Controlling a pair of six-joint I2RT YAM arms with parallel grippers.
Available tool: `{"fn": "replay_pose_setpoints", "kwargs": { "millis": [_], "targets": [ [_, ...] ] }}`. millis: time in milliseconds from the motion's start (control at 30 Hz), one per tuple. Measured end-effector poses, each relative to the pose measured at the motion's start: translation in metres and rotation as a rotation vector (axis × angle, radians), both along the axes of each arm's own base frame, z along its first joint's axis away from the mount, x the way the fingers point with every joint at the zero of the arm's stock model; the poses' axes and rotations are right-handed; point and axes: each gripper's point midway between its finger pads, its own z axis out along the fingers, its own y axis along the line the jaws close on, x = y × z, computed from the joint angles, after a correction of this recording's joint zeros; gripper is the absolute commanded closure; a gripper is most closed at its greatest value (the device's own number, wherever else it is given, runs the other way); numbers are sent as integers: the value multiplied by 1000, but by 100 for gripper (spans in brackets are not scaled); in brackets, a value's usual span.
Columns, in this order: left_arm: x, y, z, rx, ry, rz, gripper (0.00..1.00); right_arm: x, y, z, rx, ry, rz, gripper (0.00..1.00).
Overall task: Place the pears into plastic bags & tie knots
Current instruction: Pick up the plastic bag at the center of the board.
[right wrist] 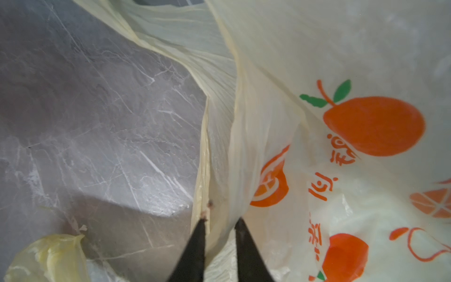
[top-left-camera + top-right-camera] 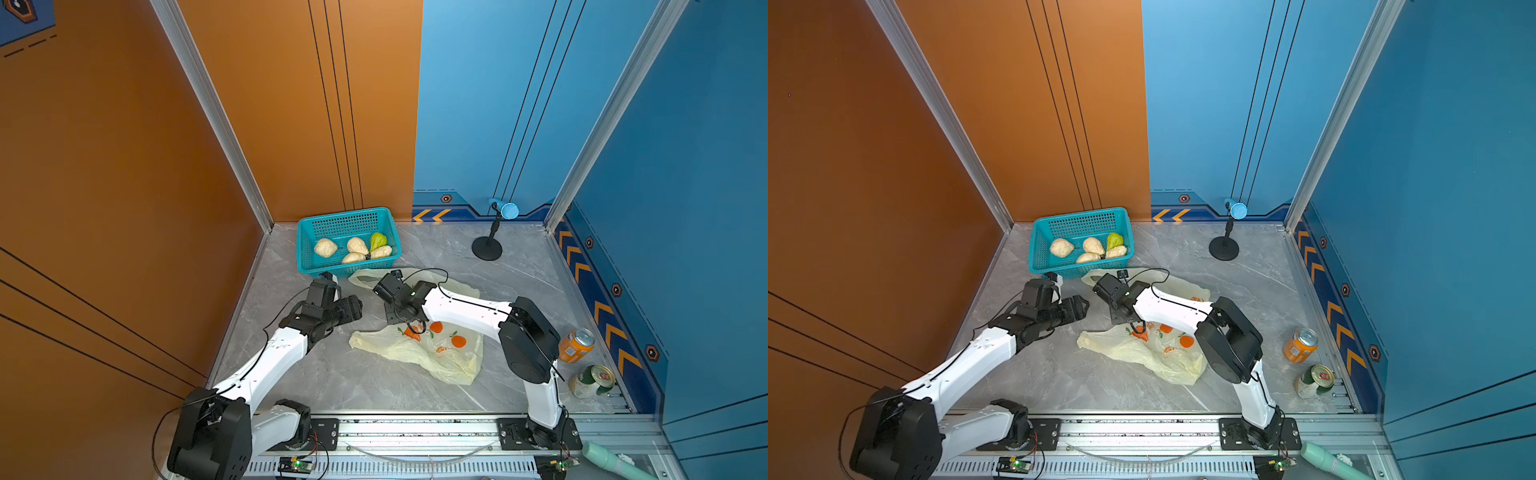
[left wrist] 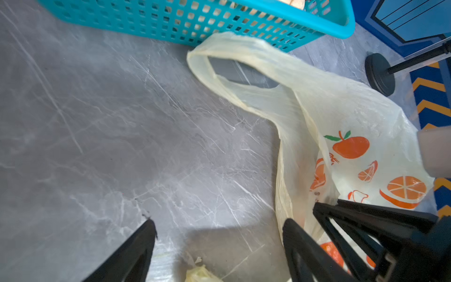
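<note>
The basket [image 2: 304, 249] stands at the back left of the bench [image 2: 324, 382], and five pears [image 2: 357, 246] lie in it. The plastic bag [image 2: 415, 353] lies in front of the basket, more to the right; its handle loop [image 3: 234, 40] is just beside the basket's front wall. The microphone stand [image 2: 487, 248] stands at the back right. Near the right edge is a can [image 2: 575, 345], with a second can [image 2: 592, 381] in front of it. The left gripper [image 3: 219, 223] is left of the bag, over bare bench. A fold of the bag lies between the fingers [image 1: 195, 244] of the right gripper [image 1: 220, 219].
</note>
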Motion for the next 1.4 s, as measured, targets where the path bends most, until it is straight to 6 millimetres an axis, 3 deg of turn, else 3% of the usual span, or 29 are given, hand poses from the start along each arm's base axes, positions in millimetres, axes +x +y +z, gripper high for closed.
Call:
{"fn": "replay_pose_setpoints", "kwargs": {
  "millis": [200,367,533,833,1000,1200,1400],
  "targets": [
    [1,-24,-22,-95,72,-57,19,2,-13,13,24,0,-10,100],
    [5,-42,-29,-184,103,-80,21,-14,-26,59,129,-29,15,100],
    [14,-57,-19,-305,70,-84,20,-25,-41,105,264,-73,32,100],
    [1,-112,-10,-469,52,-173,15,-20,-65,125,490,-46,-47,100],
    [-5,-138,-9,-518,61,-216,10,-14,-62,146,627,-37,-58,100],
    [-6,-157,-9,-542,73,-242,13,-13,-61,151,722,-3,-64,100],
    [-6,-167,-11,-540,98,-258,68,-12,-76,168,800,1,-81,100]
  ]
}}
